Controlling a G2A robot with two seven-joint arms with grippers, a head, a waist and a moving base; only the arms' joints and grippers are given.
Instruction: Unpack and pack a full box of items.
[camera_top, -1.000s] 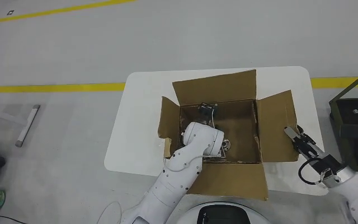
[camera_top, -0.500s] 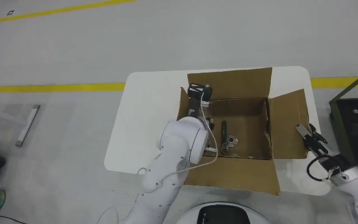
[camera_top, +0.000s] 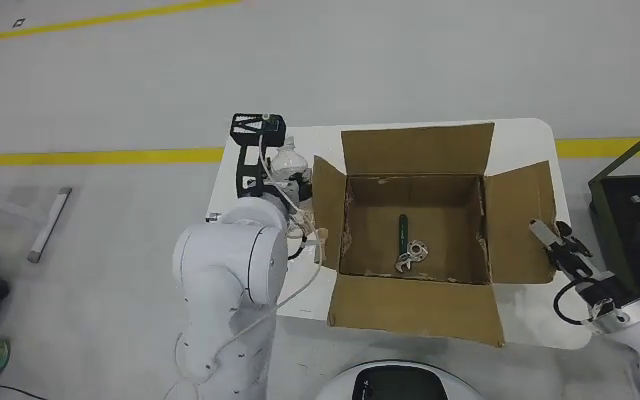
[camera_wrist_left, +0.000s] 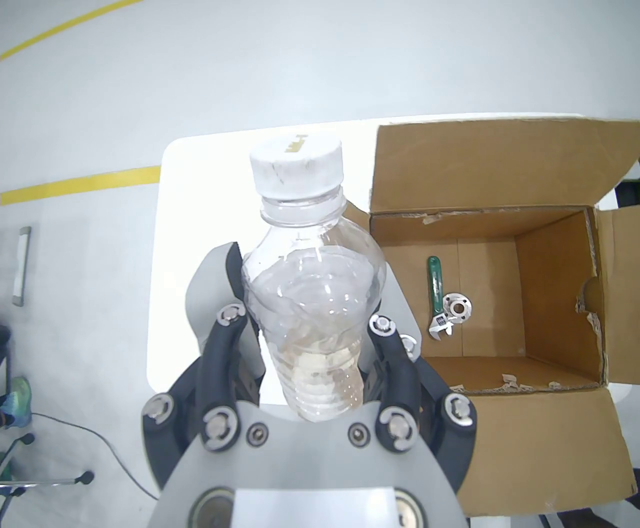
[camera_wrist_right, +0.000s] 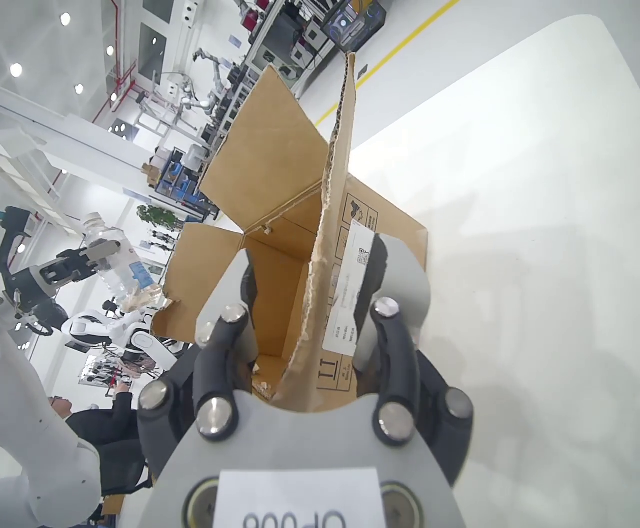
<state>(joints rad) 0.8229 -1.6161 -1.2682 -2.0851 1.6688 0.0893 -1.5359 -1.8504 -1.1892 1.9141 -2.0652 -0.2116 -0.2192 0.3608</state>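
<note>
Box flap (camera_wrist_right: 336, 165) edge-on in wide right pincer (camera_wrist_right: 320, 255); left pincer (camera_wrist_left: 307, 300) holds bottle (camera_wrist_left: 300, 225), contents unclear.

The brown cardboard box (camera_top: 415, 150) stands open, all four flaps folded outward and their edges torn. On its floor lies a green-handled adjustable wrench (camera_top: 402, 232), with its steel jaws toward the box's near wall. A small round metal flange (camera_top: 417, 250) touches the wrench's head. A clear plastic bottle (camera_top: 288, 165) with a white cap is outside the box, just beyond its left wall, gripped around its ribbed body by the left gripper (camera_wrist_left: 310, 295).
</note>
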